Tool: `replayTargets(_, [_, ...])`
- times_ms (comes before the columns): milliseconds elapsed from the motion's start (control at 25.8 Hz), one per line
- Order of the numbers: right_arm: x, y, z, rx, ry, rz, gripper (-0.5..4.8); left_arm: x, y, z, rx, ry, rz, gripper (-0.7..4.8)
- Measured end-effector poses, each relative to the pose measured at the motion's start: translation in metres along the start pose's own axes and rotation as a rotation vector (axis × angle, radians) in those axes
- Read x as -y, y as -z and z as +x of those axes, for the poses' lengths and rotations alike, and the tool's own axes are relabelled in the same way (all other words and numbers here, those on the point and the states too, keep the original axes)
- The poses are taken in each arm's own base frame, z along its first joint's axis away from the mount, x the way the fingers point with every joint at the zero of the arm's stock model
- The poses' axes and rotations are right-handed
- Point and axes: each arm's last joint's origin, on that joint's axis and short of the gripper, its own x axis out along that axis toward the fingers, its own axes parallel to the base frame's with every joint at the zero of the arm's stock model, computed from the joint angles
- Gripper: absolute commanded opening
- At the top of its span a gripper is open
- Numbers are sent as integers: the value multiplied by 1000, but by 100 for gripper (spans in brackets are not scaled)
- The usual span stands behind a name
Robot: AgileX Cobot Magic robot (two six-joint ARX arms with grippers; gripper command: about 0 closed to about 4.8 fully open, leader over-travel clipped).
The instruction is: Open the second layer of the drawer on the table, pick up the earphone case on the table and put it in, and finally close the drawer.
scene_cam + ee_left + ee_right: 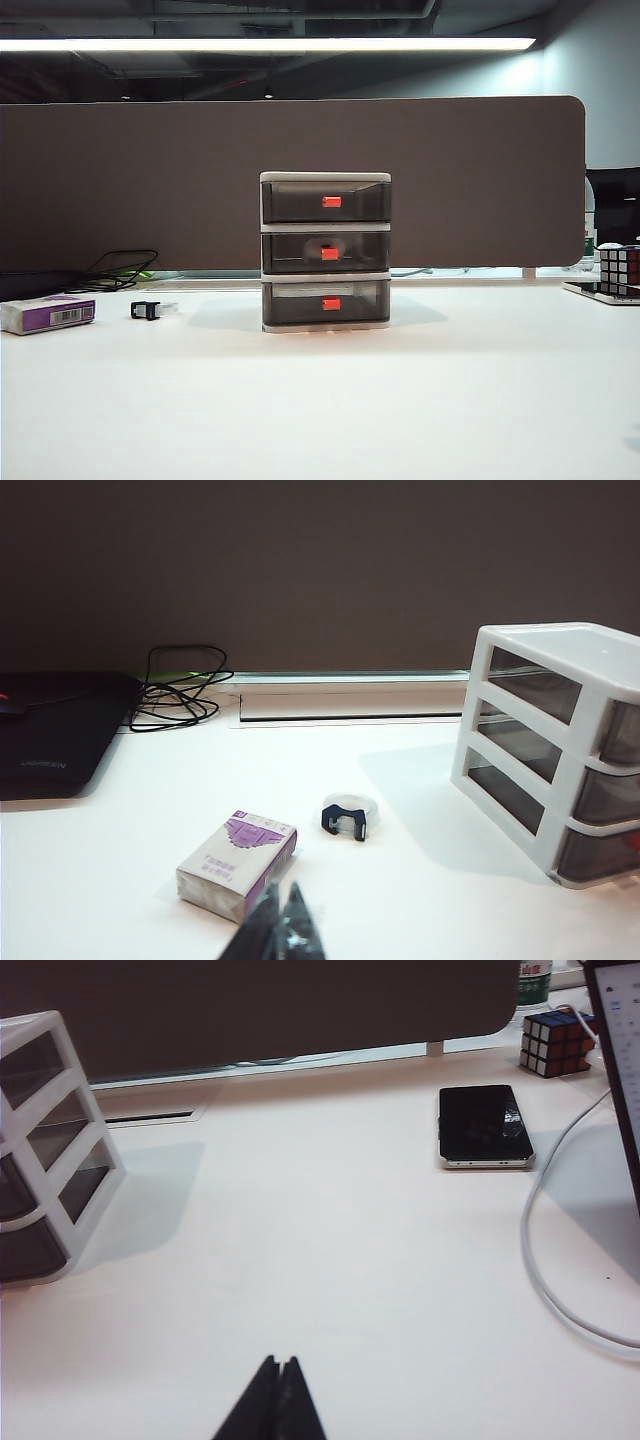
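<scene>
Drawer unit (325, 251) stands upright near the middle of the white desk (320, 400), its back toward the dark brown divider panel (150, 180). All three smoky grey drawers are pushed in flush, each with a small red-orange handle. The second layer (325, 252), the middle drawer, is shut, and a pale rounded shape shows faintly through its front; whether that is the earphone case cannot be told.

Left of the unit, well apart from it, a small black clip (146, 310) lies on the desk, and farther left lies a purple-and-white box (47, 314). Behind them, black cables (125, 268) are coiled by the panel's foot, next to a dark pad (50, 735) at the far left. At the far right edge sits a puzzle cube (619, 267), and the right wrist view also shows a black phone (484, 1125) lying flat and a white cable (555, 1260) curving across the desk.

Left pincer (283, 925) hangs low over the near left of the desk, just near of the box, its fingers nearly closed. Right pincer (276, 1400) hangs over bare desk to the right of the unit, fingers closed tight on nothing.
</scene>
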Motion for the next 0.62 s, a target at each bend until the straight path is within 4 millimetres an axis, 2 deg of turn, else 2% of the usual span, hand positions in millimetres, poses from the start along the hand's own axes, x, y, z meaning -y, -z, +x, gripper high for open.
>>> replayTargets(619, [-1, -1, 0, 5, -19, -1, -5, 0, 1, 0, -8, 0, -2, -5])
